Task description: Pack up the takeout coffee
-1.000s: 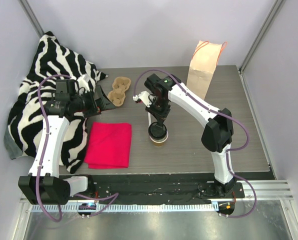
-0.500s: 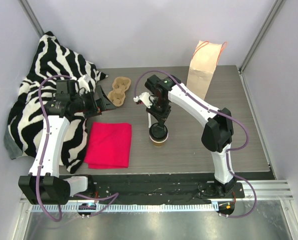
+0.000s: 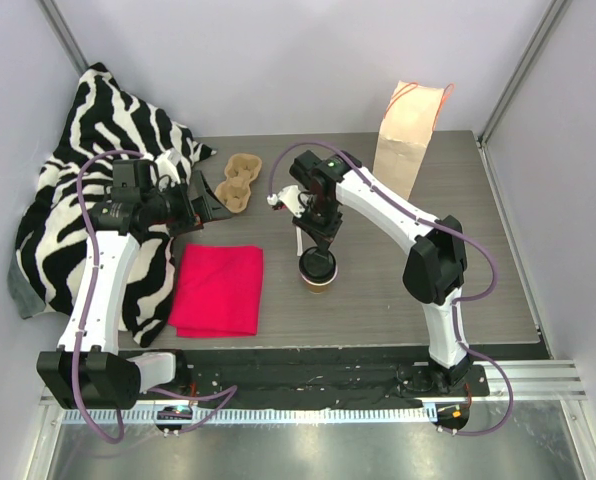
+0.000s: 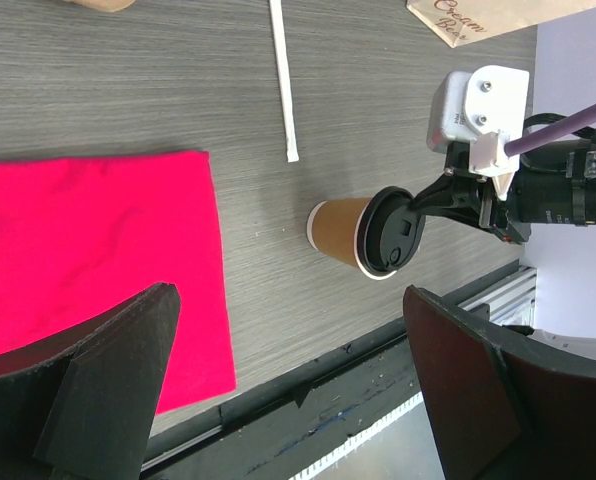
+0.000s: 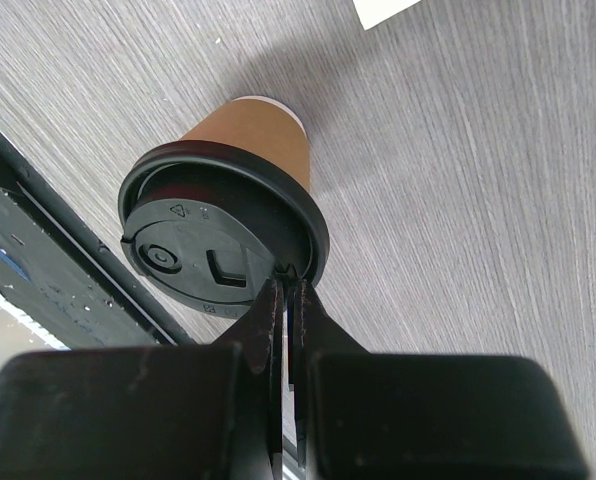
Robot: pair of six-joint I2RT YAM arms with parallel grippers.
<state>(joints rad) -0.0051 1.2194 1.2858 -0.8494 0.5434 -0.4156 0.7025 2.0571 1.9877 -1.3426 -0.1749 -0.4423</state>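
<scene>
Top view: cup (image 3: 317,276) upright mid-table, beside red cloth (image 3: 218,288), bag (image 3: 410,135) well apart. Grey wood-grain table (image 3: 478,260), pale walls.
Left wrist view: left claw (image 4: 288,300) wide open, empty.
Right wrist view: right claw (image 5: 285,292) closed, empty, tips pressing on lid (image 5: 213,250) near rim.
Risk: lid looks not fully seated; push may pop it off or tip cup.

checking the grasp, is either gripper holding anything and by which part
The right gripper holds nothing; its closed tips press on the lid atop the cup. The left gripper is open, holding nothing.
</scene>
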